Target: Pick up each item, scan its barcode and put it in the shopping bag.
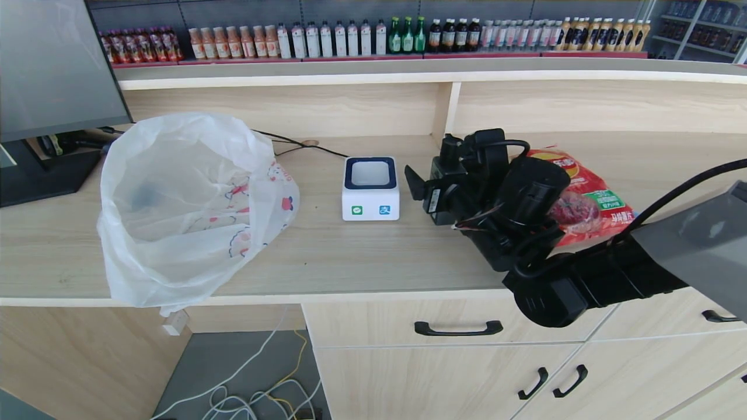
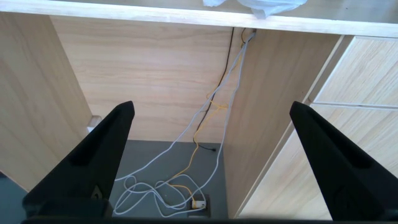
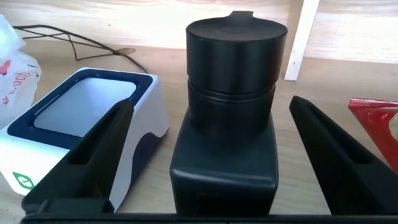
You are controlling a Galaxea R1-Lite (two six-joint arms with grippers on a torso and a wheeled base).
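A black square container with a round cap stands upright on the wooden counter, just right of the white scanner. My right gripper is open, one finger on each side of the container, with gaps showing in the right wrist view. A red snack bag lies behind my right arm. The translucent shopping bag stands open at the counter's left. My left gripper is open and holds nothing, hanging below the counter edge in front of a wooden panel.
A monitor stands at the far left. A vertical divider splits the counter's back wall. Drawers with black handles sit under the counter. Loose cables lie on the floor in the opening below.
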